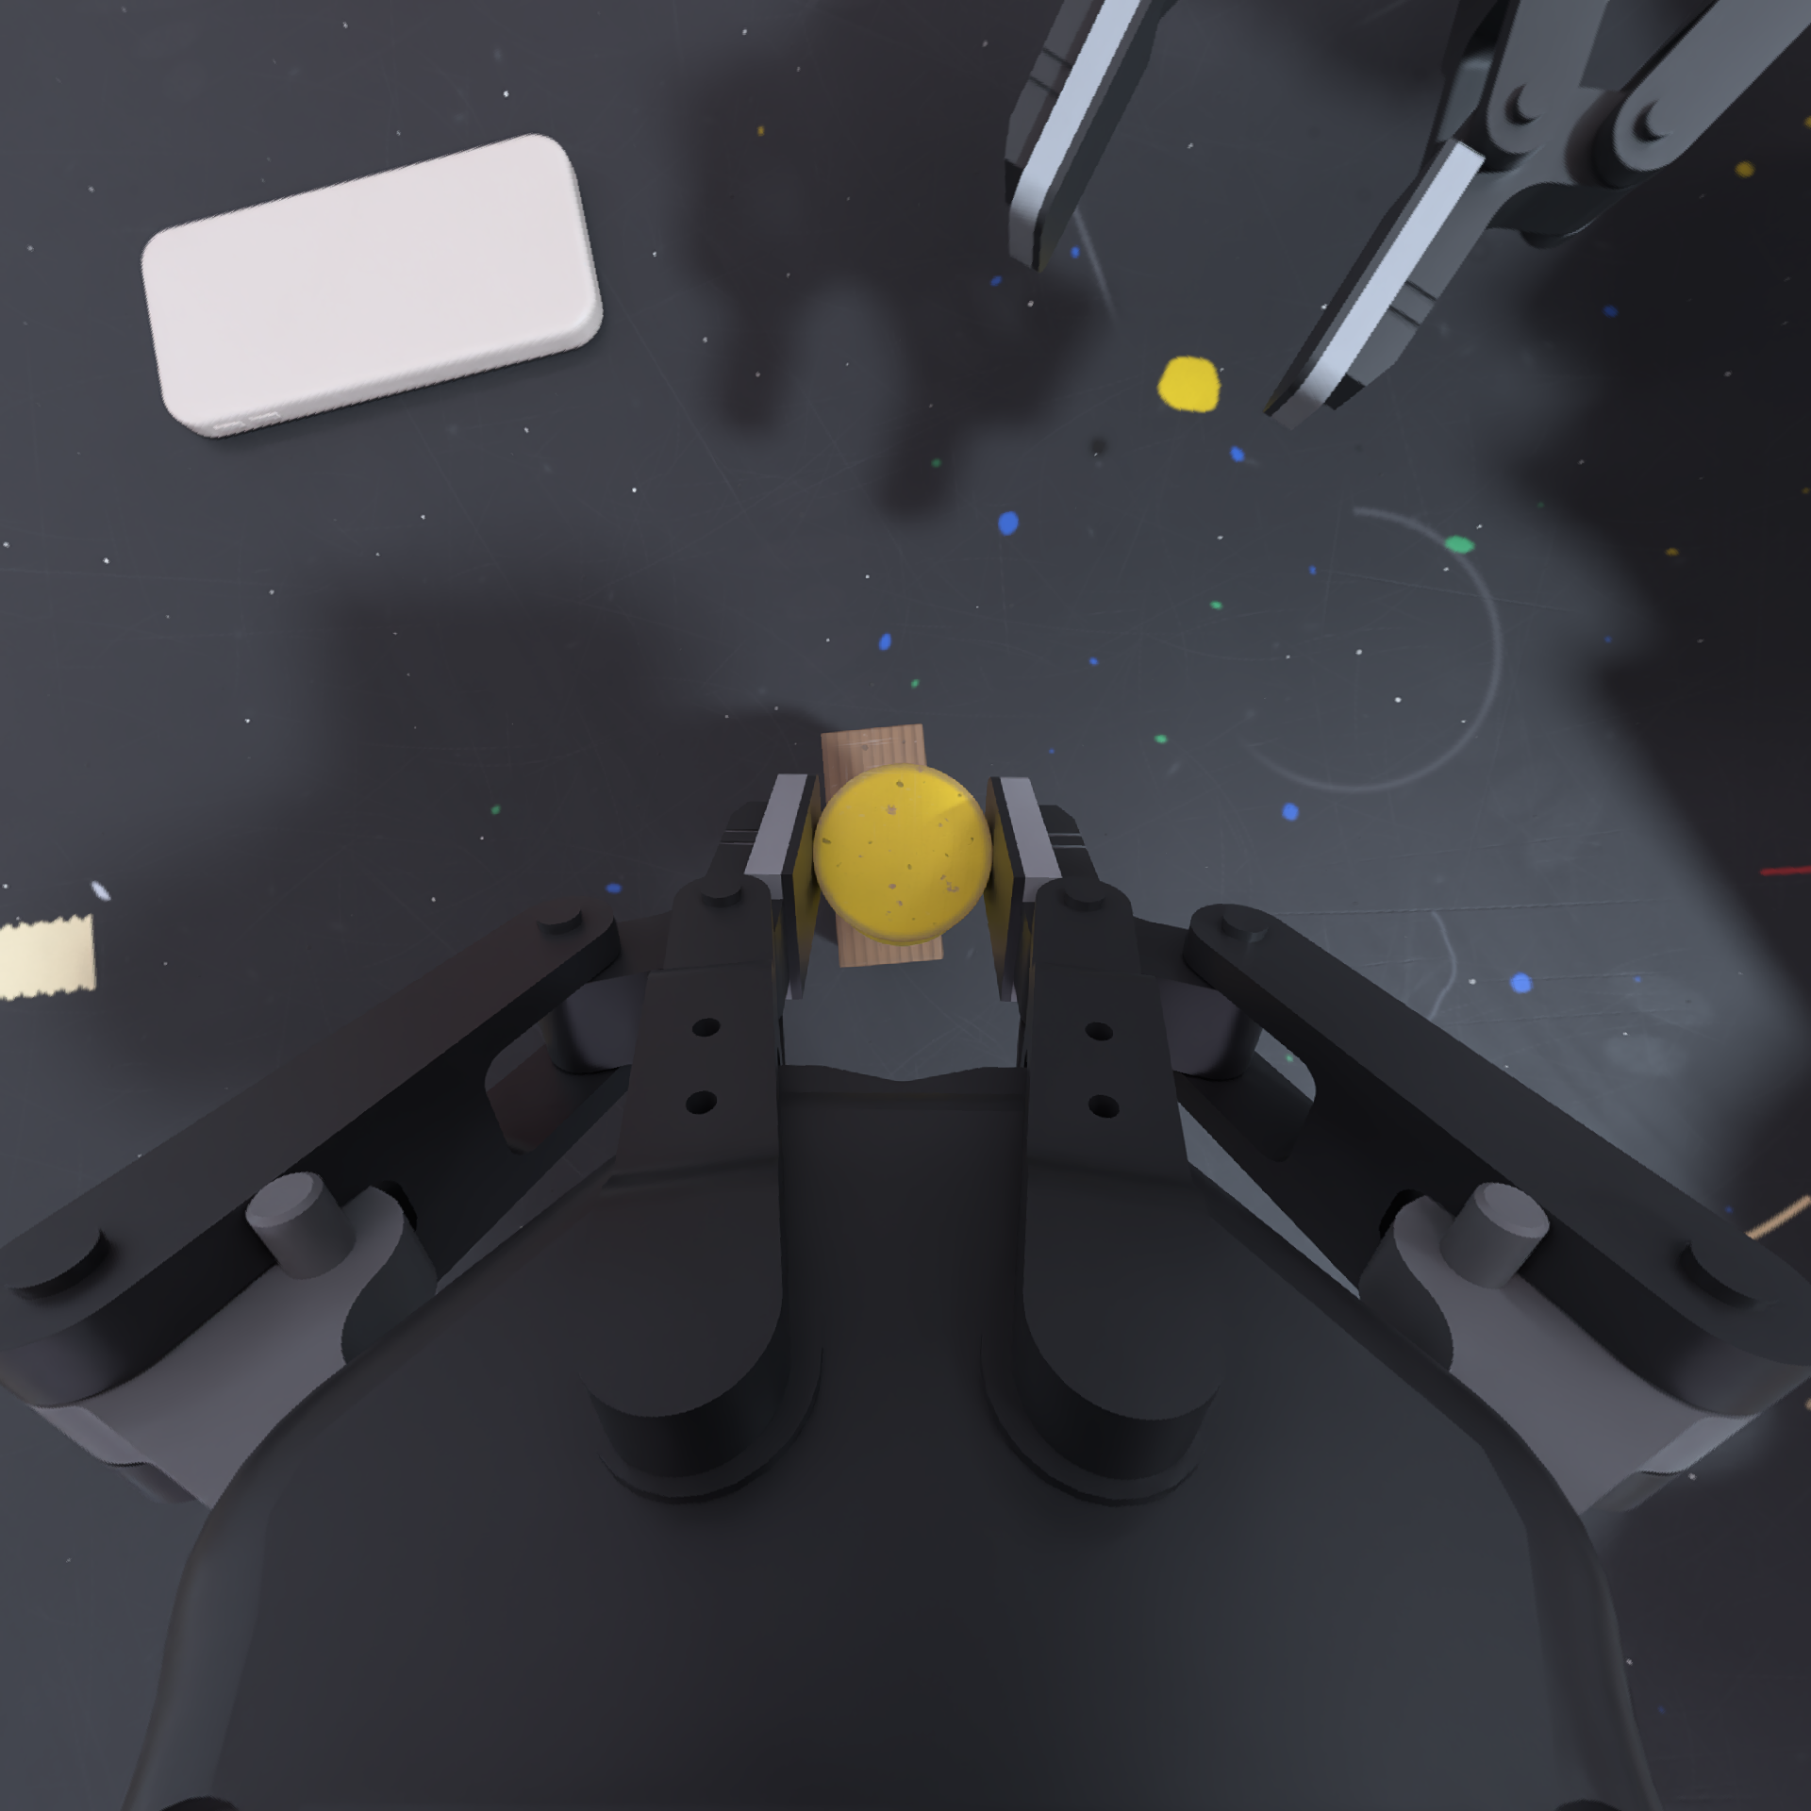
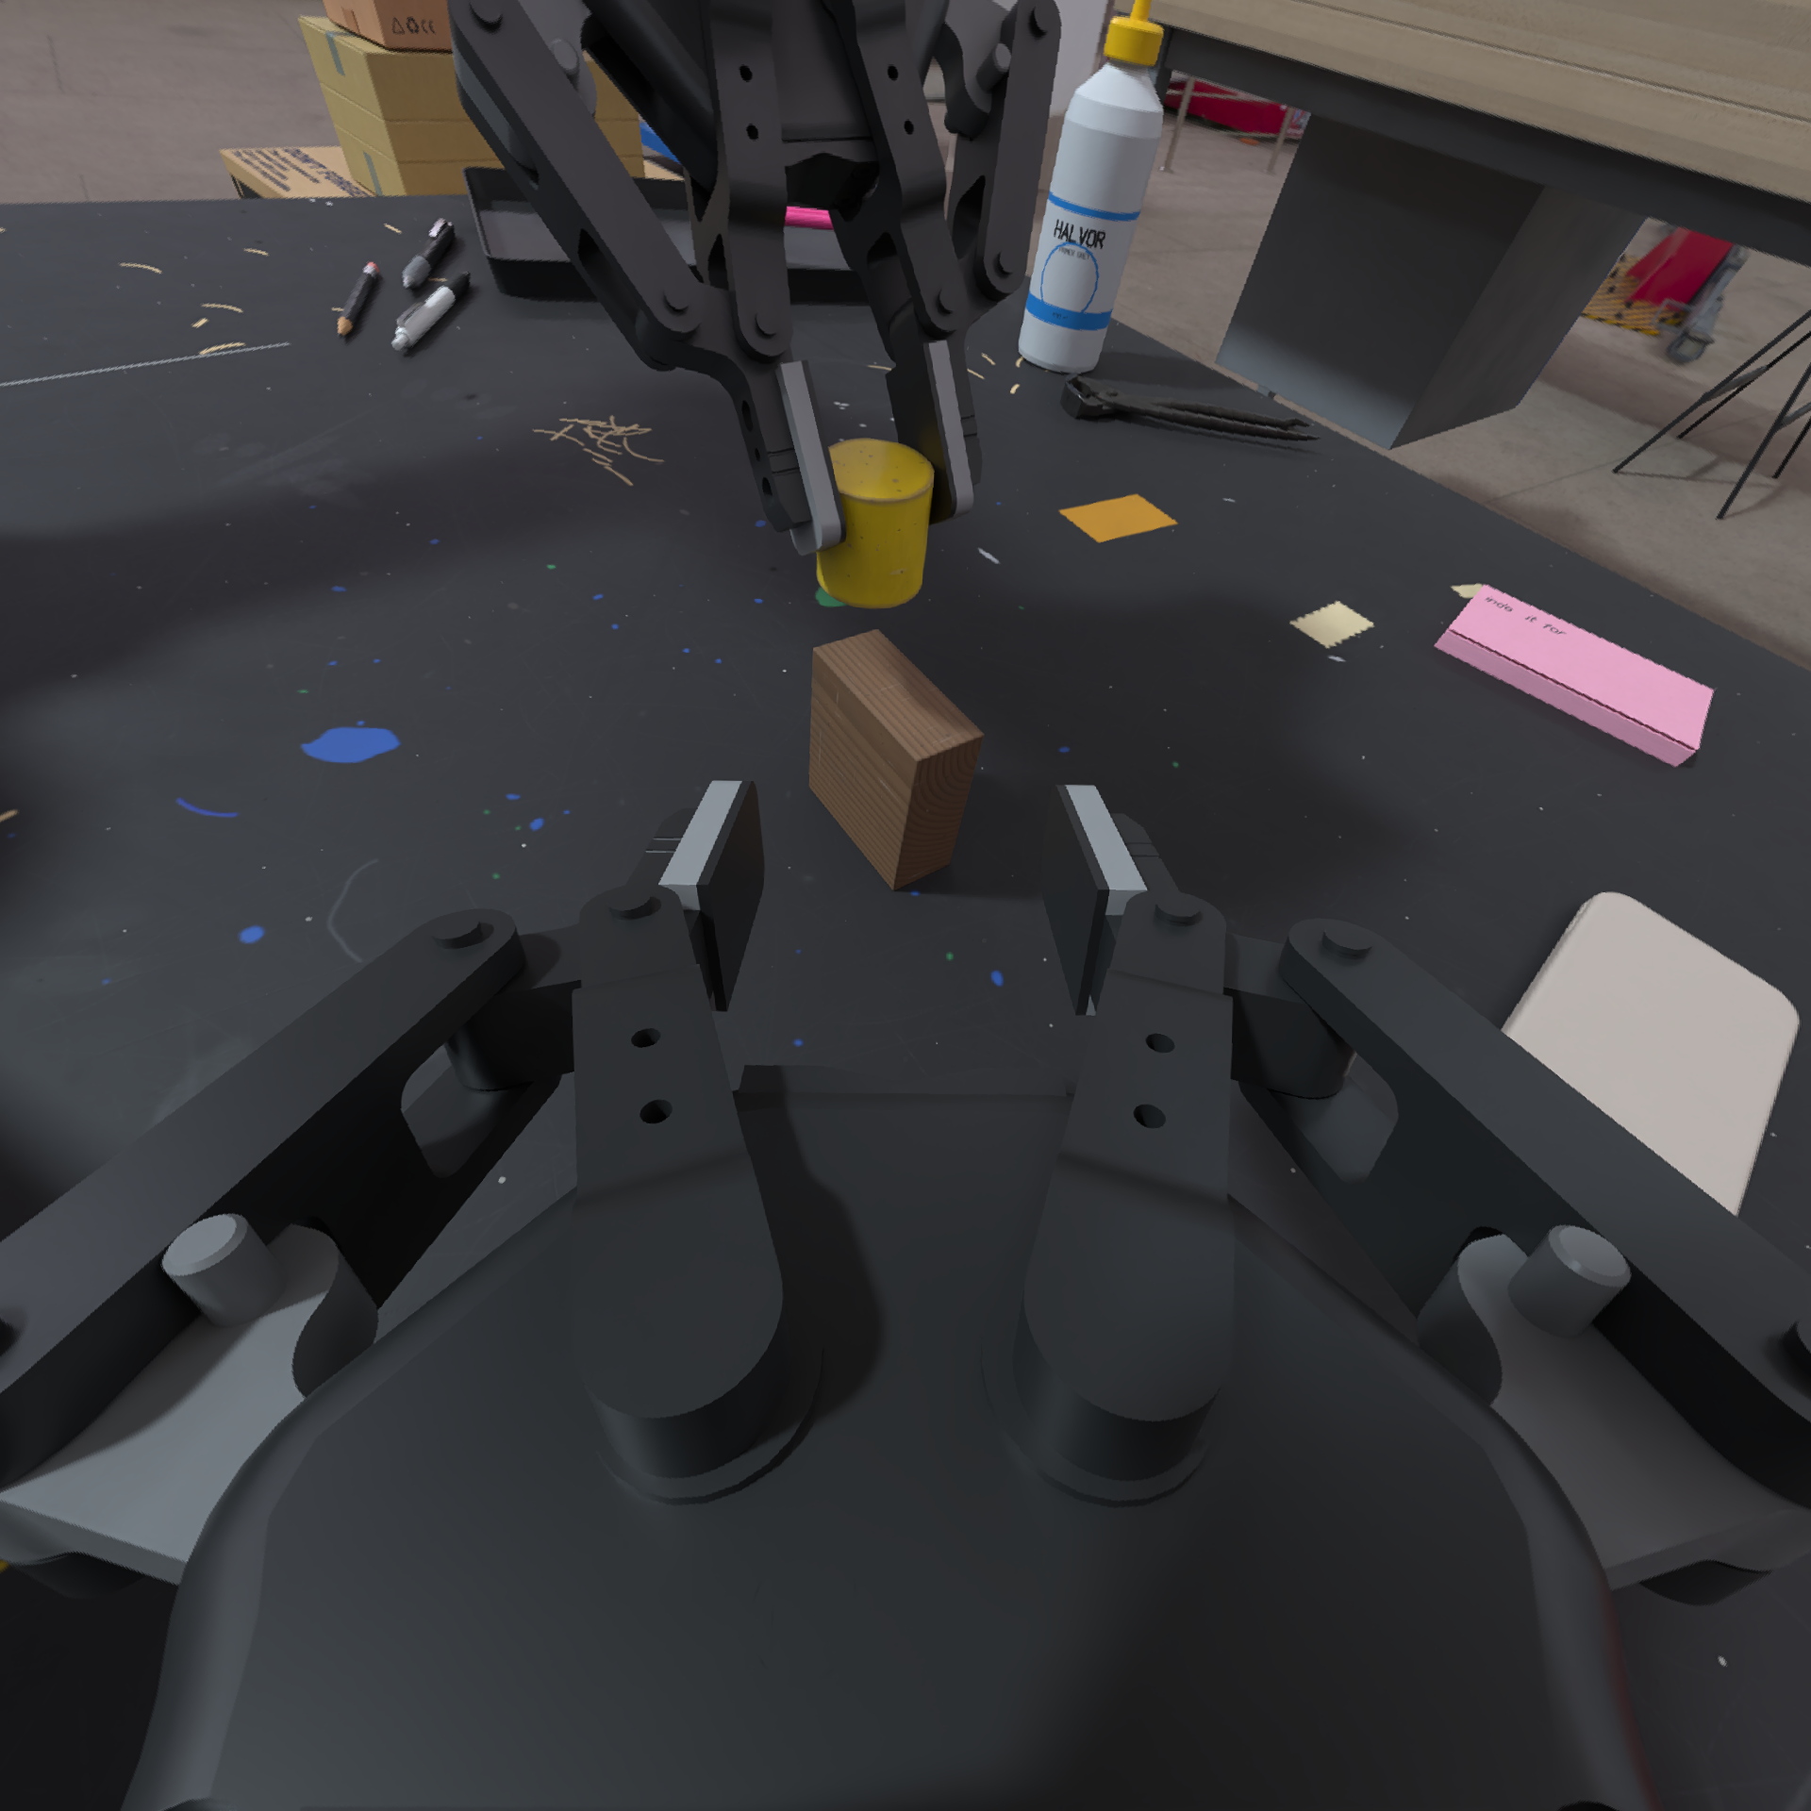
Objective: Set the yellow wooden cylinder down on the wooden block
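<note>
My left gripper (image 1: 903, 851) is shut on the yellow wooden cylinder (image 1: 903, 851), held upright in the air above the wooden block (image 1: 872, 748). Only the block's two ends show past the cylinder in the left wrist view. In the right wrist view the left gripper (image 2: 875, 480) holds the cylinder (image 2: 875, 524) a short way above the brown block (image 2: 892, 755), which stands on the dark table. My right gripper (image 2: 906, 882) is open and empty, low over the table just in front of the block. It also shows at the top right of the left wrist view (image 1: 1166, 323).
A white flat slab (image 1: 370, 284) lies to one side, also in the right wrist view (image 2: 1666, 1049). A pink box (image 2: 1578, 676), a glue bottle (image 2: 1088, 206), black pliers (image 2: 1186, 412), markers (image 2: 426, 294) and a black tray (image 2: 519, 245) lie farther off. The table edge runs along the right (image 2: 1568, 510).
</note>
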